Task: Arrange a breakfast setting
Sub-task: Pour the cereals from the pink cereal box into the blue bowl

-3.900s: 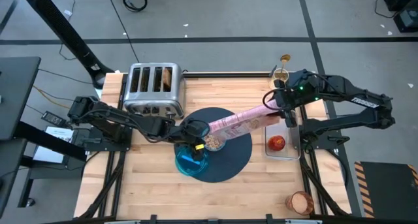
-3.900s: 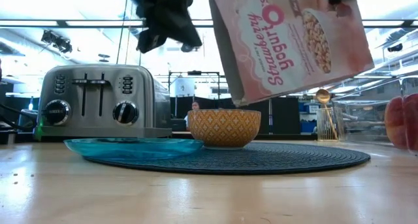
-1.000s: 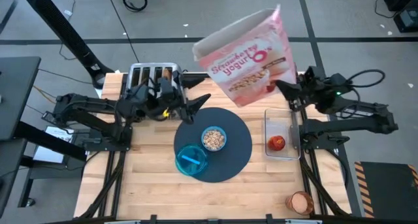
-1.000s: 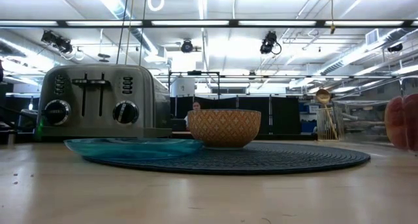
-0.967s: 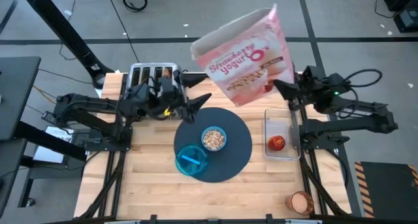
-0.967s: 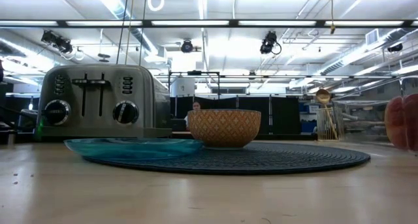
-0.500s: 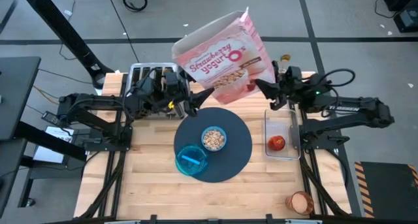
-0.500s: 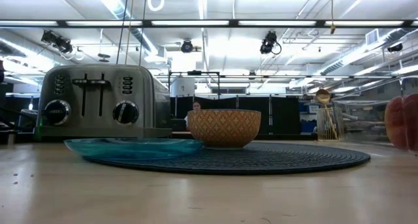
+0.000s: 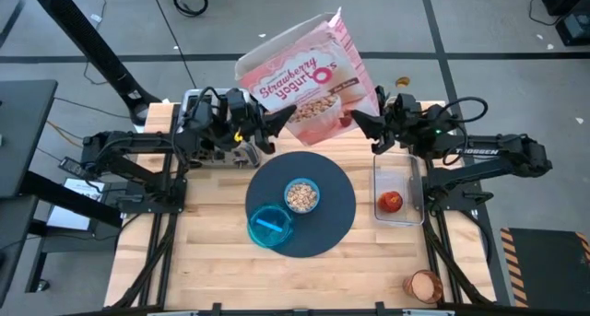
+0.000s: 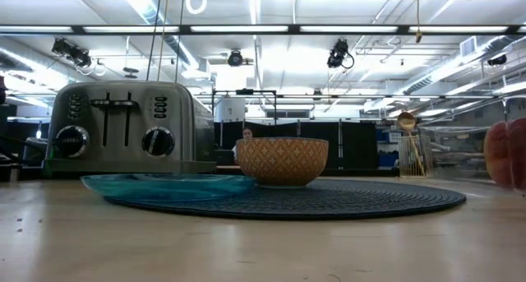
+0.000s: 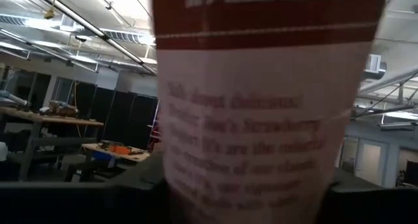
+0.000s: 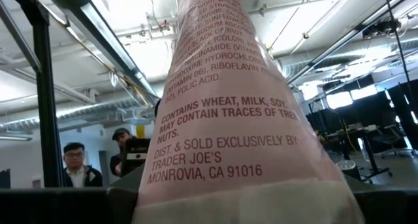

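A pink cereal box was held high above the rear of the desk between the two arms. The left end effector was placed at the box's left lower edge and the right end effector at its right lower edge; both were closed on the box, whose printed side filled each wrist view. The large round dark slate-blue mat lay in the middle of the desk. On it stood the small tan bowl, filled with cereal, and the small teal plate lay on its front left edge. The red fruit rested in a clear tray just right of the mat. The amber cup stood near the front right corner. A toaster stood at the rear left.
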You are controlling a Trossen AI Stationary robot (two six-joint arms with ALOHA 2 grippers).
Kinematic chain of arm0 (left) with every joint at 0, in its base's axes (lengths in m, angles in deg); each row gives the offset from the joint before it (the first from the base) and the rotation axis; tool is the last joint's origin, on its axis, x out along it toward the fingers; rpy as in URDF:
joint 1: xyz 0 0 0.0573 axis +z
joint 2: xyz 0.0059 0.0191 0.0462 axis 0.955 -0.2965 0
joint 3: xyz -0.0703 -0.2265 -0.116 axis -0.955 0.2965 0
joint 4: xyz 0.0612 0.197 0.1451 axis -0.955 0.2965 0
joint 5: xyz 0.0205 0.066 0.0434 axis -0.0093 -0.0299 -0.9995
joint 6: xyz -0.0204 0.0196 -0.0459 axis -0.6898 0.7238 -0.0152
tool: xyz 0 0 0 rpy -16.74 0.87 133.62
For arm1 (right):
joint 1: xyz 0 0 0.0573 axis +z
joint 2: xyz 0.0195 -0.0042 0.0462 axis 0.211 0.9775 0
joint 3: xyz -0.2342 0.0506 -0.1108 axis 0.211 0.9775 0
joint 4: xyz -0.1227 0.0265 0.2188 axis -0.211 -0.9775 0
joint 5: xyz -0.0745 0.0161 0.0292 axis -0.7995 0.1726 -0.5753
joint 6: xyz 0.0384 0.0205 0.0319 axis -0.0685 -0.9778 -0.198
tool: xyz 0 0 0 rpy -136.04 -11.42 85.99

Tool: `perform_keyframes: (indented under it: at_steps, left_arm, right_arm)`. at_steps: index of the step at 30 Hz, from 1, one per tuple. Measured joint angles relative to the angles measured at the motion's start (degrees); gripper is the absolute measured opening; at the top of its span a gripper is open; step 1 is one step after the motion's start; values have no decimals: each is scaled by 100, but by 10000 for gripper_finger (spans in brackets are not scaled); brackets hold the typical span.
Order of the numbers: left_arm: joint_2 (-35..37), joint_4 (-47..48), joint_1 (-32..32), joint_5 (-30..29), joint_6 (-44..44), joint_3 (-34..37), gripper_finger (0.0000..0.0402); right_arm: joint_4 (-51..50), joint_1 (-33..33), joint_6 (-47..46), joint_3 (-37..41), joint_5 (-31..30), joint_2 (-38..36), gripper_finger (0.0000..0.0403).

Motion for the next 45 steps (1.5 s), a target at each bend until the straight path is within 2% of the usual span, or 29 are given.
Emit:
perform_keyframes:
  at_steps: [6, 10, 14, 18, 24, 28, 32, 39, 45]
  left_arm:
    - [0, 6, 30, 29, 288, 0, 98]
    - [0, -2, 31, 137, 397, 2, 57]
    - [0, -6, 31, 141, 457, 2, 56]
    - [0, -6, 31, 113, 485, 7, 59]
    - [121, 11, 73, -38, 775, 7, 56]
    - [196, 132, 232, -33, 774, 7, 56]
    - [239, 375, 445, -8, 775, 7, 59]
    - [254, 1076, 846, -299, 852, 7, 55]
    - [236, 1502, 1037, -242, 833, 7, 55]
  right_arm:
    - [-15, 0, 163, 0, -6, -2, 189]
    - [-13, 0, 257, 0, -5, -4, 189]
    - [-12, 2, 379, 0, -52, -5, 197]
    - [-58, 0, 524, 0, -100, -8, 224]
    - [-342, 0, 790, 0, -141, -208, 299]
    - [-1031, -3, 962, 0, -314, -544, 352]
    - [-1746, -2, 1118, 0, -488, -1000, 389]
    - [-3117, 9, 1368, 0, -1021, -1849, 393]
    - [-3599, 19, 1334, 0, -1359, -2292, 390]
